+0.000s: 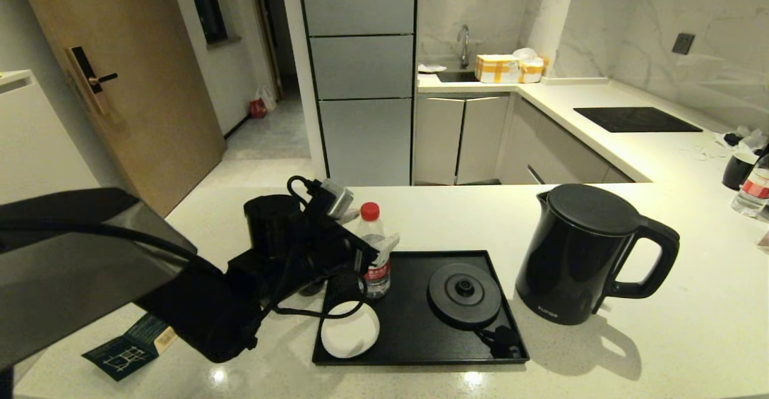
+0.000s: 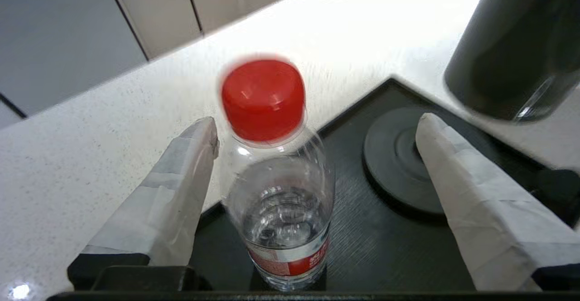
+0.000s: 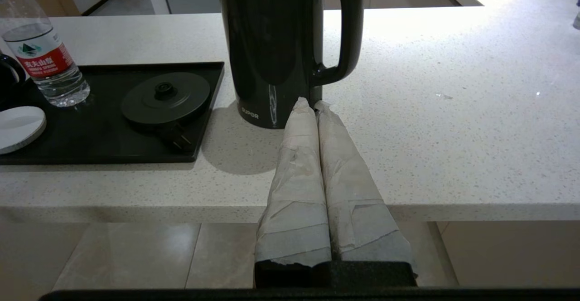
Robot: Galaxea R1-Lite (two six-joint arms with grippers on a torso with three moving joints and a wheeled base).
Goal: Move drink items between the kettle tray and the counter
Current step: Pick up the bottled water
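left gripper (image 2: 317, 133) spread around bottle (image 2: 281, 201) on tray (image 2: 362, 255); right gripper (image 3: 312, 106) pressed together.

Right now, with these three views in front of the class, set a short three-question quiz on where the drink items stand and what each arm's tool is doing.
1. True or false: the black electric kettle stands on its round base disc.
2. Multiple choice: the left tool is A) shut on the bottle, B) open, with the red-capped water bottle between its fingers, C) holding the white lid.
3. Fill in: the bottle stands on the black ____, and the right tool, short of the kettle's handle, is ____.

Key:
1. False; the kettle is on the counter, beside the tray.
2. B.
3. Tray; shut.
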